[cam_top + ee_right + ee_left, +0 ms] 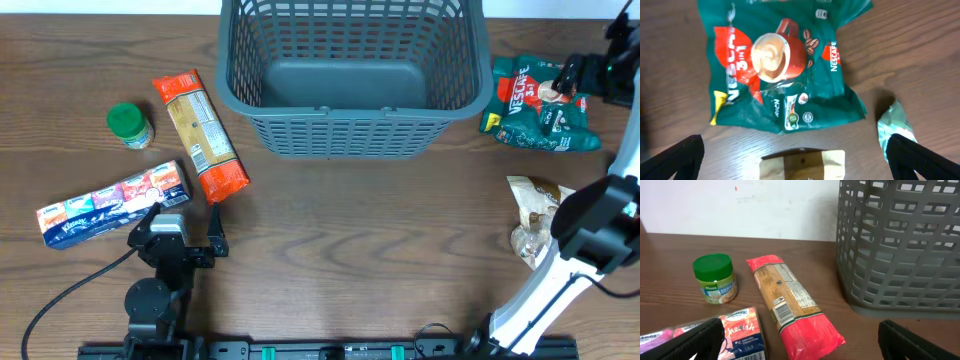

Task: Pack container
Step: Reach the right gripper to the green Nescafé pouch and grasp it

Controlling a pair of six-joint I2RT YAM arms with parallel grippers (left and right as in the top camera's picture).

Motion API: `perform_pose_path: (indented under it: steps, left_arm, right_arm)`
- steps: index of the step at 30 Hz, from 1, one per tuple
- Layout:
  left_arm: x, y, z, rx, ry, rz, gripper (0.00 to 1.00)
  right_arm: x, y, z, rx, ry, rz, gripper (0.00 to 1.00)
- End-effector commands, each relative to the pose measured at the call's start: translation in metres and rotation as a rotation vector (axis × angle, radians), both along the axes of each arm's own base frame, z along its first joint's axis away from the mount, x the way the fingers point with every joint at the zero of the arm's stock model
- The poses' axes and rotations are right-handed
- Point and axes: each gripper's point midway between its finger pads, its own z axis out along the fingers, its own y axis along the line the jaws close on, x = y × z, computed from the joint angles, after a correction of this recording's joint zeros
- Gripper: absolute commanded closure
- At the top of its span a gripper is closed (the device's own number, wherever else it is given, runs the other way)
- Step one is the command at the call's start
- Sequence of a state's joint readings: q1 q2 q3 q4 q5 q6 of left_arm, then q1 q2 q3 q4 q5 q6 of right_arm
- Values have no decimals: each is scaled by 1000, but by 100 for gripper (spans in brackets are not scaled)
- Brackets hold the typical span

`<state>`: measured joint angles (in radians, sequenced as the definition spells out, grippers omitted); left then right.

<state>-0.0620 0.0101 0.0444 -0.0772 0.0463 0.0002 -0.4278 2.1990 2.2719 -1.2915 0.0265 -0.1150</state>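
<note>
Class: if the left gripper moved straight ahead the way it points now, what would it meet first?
Most likely the red pasta packet, lying ahead between the left gripper's open jaws, though depth is uncertain.

I've got grey-blue lattice on the container [350, 135]. The jar [714, 277] has a green lid. The pasta packet [790, 305] is red at both ends, tan between. The coffee pouch [780, 65] is green with a red cup. A blurry wrapper [895, 127] looks perhaps silvery-green.

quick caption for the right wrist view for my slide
Open right fingers above a green Nescafe coffee bag on the brown wooden table, tan paper packet below
</note>
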Motion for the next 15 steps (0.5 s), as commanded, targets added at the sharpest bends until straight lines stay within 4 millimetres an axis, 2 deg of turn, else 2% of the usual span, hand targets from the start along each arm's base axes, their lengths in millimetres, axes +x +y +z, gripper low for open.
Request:
perform_pose_path:
  steps: [1, 10, 15]
  left_arm:
    - [0, 0, -16, 2, 37, 2, 1]
    - [0, 0, -16, 2, 37, 2, 1]
    - [0, 0, -16, 2, 37, 2, 1]
  right_arm:
    - [6, -8, -21, -14, 38, 15, 1]
    - [24, -1, -85, 48, 101, 56, 1]
    - [33, 21, -122, 166, 115, 104, 1]
